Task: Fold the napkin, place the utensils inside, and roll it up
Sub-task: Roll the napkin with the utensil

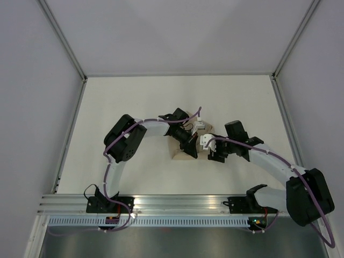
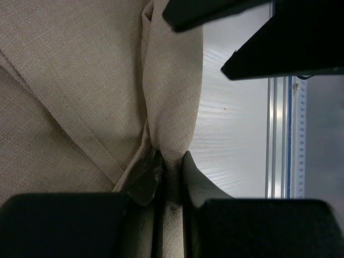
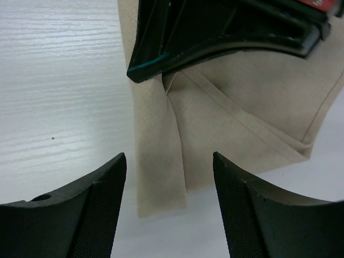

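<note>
The beige napkin [image 1: 176,155] lies folded into a small bundle at the table's middle, mostly hidden under both grippers. My left gripper [image 1: 190,150] is shut on a rolled edge of the napkin [image 2: 80,80], with cloth pinched between its fingertips [image 2: 172,157]. My right gripper [image 1: 213,155] is open just to the right. In the right wrist view its jaws [image 3: 169,158] straddle a loose flap of the napkin [image 3: 161,177] without touching it. The left gripper's black body [image 3: 215,32] sits on the cloth just beyond. The fork is not in view.
The white table [image 1: 134,107] has grey walls at the back and both sides. A metal rail [image 1: 177,201] runs along the near edge and also shows in the left wrist view [image 2: 271,134]. The right gripper's black fingers [image 2: 290,48] hang close beside the left gripper.
</note>
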You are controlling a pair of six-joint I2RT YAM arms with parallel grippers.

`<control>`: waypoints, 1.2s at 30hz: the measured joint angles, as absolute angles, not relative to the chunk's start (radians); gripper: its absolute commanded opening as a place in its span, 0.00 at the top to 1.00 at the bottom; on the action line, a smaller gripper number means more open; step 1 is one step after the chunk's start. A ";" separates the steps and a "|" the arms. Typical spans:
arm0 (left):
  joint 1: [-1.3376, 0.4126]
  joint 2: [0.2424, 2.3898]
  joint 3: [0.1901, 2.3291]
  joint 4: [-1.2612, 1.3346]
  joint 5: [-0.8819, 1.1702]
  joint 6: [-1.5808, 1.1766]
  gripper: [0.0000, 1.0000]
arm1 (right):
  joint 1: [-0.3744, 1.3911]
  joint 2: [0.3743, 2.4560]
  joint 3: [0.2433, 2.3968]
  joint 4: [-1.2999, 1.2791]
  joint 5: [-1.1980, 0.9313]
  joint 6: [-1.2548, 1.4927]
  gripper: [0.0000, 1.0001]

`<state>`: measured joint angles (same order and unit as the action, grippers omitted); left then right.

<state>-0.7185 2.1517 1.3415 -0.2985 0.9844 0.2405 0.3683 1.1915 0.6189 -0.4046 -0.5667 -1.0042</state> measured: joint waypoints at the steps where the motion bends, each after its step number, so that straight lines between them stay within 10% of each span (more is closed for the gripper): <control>1: -0.716 2.154 1.341 -0.305 0.991 0.241 0.98 | 0.401 1.201 0.608 -0.377 -0.545 -1.006 0.29; 11: -0.708 2.165 1.343 -0.340 1.032 0.241 0.98 | 0.536 1.287 0.553 -0.243 -0.426 -1.016 0.34; 16: -0.707 2.165 1.343 -0.349 1.034 0.241 0.97 | 0.563 1.330 0.550 -0.205 -0.392 -1.026 0.53; 23: -0.699 2.162 1.345 -0.360 1.022 0.237 0.66 | 0.574 1.400 0.606 -0.241 -0.386 -1.018 0.70; 36: -0.653 1.905 1.184 -0.203 0.618 0.107 0.54 | 0.572 1.583 0.836 -0.467 -0.390 -0.868 0.75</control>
